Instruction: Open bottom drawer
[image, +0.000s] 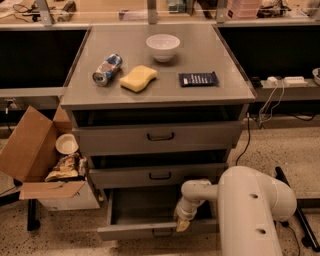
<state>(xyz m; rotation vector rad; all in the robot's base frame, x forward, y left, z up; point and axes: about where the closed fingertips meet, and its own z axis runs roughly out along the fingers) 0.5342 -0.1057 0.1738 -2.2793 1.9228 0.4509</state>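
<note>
One claw at bottom drawer front, perhaps touching; cardboard box beside.

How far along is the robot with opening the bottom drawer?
Mostly done: the bottom drawer juts well out past the middle drawer, its inside showing. In hand: the end effector sits at the drawer's front, just right of its handle. Left: perhaps a short further pull, then withdrawing the arm.

Bottom drawer stands pulled out; its inside looks bare, tho dim, so there's room to reach in from above. Gripper sits at the drawer's front lip, w/ arm blocking the right side. Cardboard box crowds the floor on the left.
</note>
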